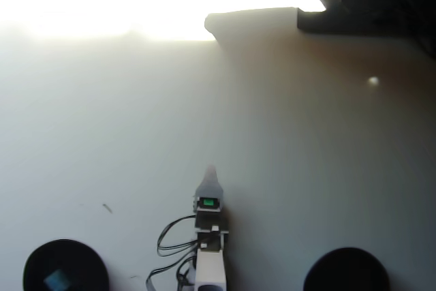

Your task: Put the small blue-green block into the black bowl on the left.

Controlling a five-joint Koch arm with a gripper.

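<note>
Item: small blue-green block (56, 280). Location: inside the black bowl (65, 253) at the near-left corner of the counter (102, 134) in the overhead view, lying on the bowl floor toward its lower left; partly cut by the picture's bottom edge. No pronounced long axis; roughly cubic, set slightly askew.

Item: second black bowl (346, 268), near-right corner of the counter, nothing visible inside.

Item: pincer (210, 168), at the near edge midway between the two bowls, pointing toward the far edge. Only a single pale tip shows from above, so released or clenched cannot be told; nothing is seen in it. A small green light (207, 202) sits on the arm behind the tip.

Governing relation: the block lies well apart from the pincer, to its left and nearer the bottom edge, already within the left bowl. Judgement: placement appears done.
</note>
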